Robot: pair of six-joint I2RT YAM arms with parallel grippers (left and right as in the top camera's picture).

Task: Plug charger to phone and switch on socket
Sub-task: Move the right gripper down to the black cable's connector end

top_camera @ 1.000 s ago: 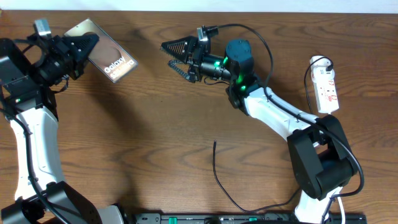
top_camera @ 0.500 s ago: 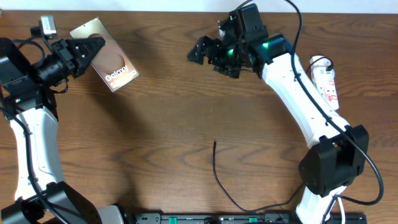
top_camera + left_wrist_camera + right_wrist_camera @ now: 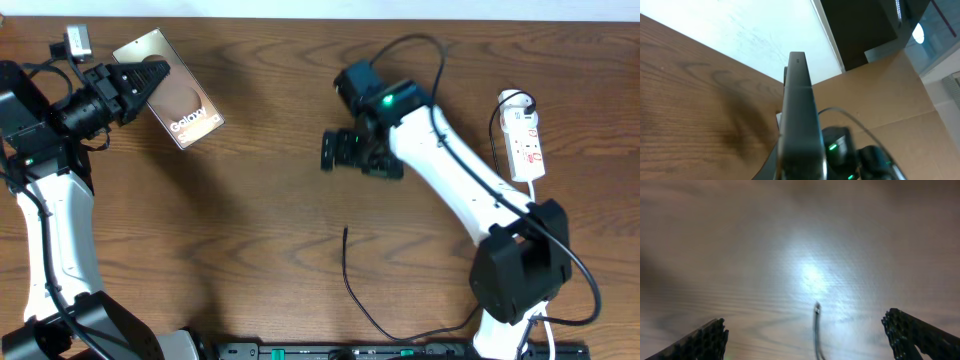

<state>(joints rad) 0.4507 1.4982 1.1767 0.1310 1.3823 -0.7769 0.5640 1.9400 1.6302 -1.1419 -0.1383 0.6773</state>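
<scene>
We are counting 1 phone (image 3: 182, 102), 1 charger (image 3: 347, 265), 1 socket (image 3: 526, 142) and 2 arms, each ending in 1 gripper, all at 1 wooden table (image 3: 250, 220).

The left gripper (image 3: 150, 78) is pinching the phone by 1 end at the far left of the table. In the left wrist view the phone (image 3: 800, 115) is showing edge-on, pressed between the fingers. On its bronze face we are reading "Galaxy" in white. The smaller line under it is too blurred for us to read.

The right gripper (image 3: 335, 150) is hanging over the middle of the table with its 2 fingers (image 3: 705, 340) spread wide, gripping nothing. Its wrist view is looking down at the charger's small tip (image 3: 816, 309), which is lying on the wood between them. Green lights are glowing on this arm.

The charger is lying loose on the table, its tip pointing toward the far side and its cable curving off to the near edge, well apart from both phone and socket.

The socket is lying at the far right, with its white cord (image 3: 494, 130) running to the near edge. It is bearing red markings, too small for us to read.
</scene>
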